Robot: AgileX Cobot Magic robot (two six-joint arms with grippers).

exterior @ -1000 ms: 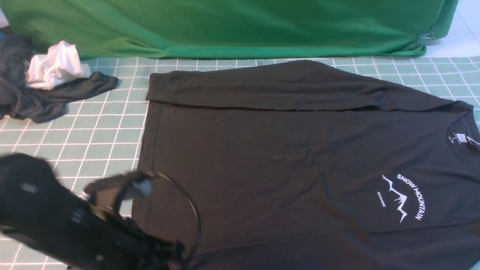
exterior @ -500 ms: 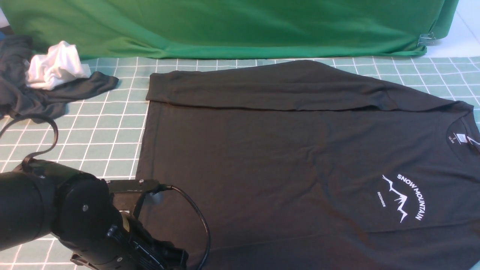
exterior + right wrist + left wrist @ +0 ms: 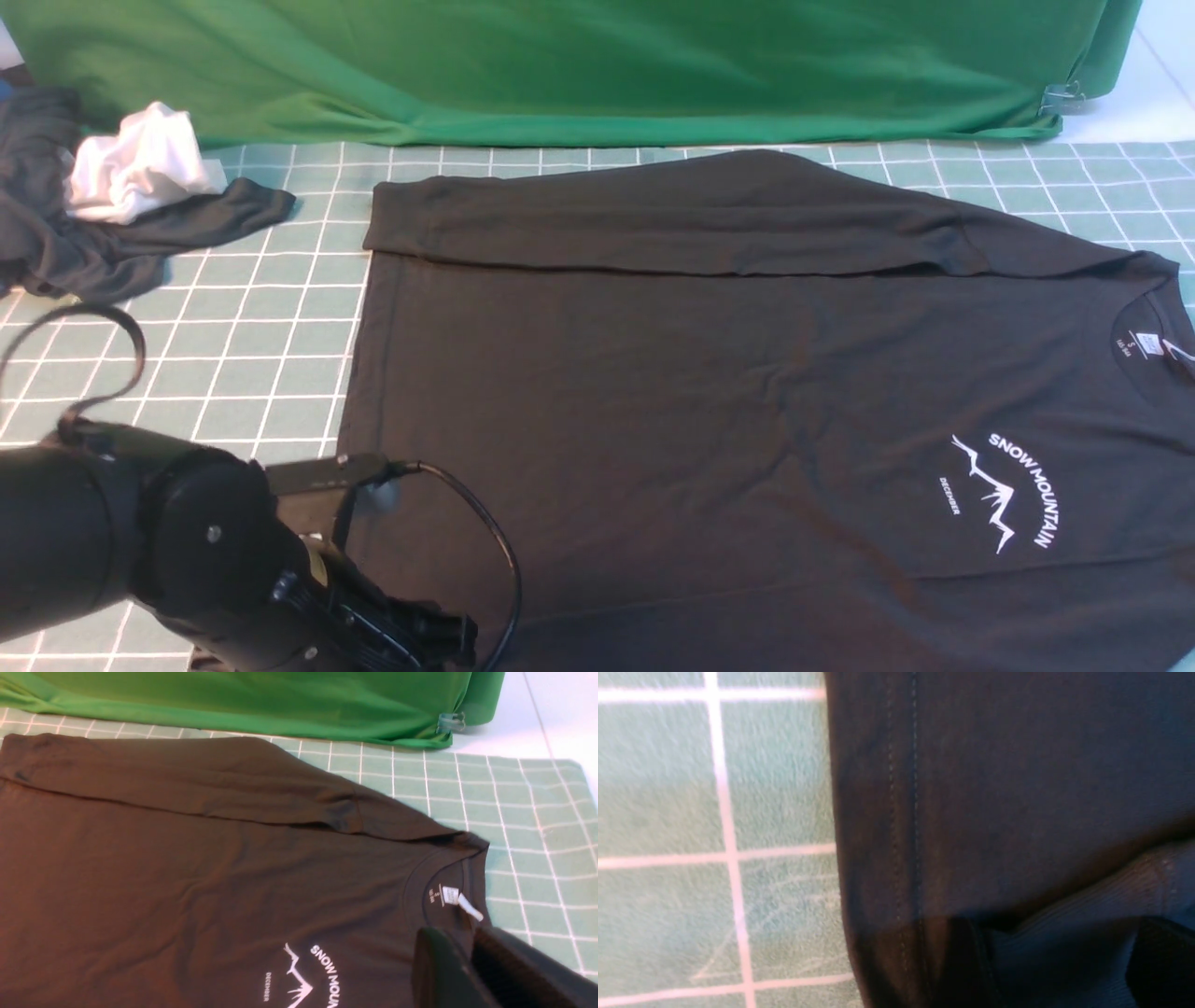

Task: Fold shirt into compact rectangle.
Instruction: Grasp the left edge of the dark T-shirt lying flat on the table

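The black shirt [image 3: 653, 392] lies flat on the grid mat [image 3: 261, 336], sleeves [image 3: 672, 219] seemingly folded in. I cannot tell how open the left gripper is; the right gripper [image 3: 469, 970] sits nearly closed, empty. Next: pinch the hem [image 3: 901, 812], fold collarward.

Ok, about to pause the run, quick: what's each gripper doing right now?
Left gripper: close over the shirt hem; open or closed cannot be told.
Right gripper: jaws nearly together, holding nothing.

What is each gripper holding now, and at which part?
The right gripper holds nothing. The left gripper is at the shirt's sleeve cuff; whether it grips it cannot be told.
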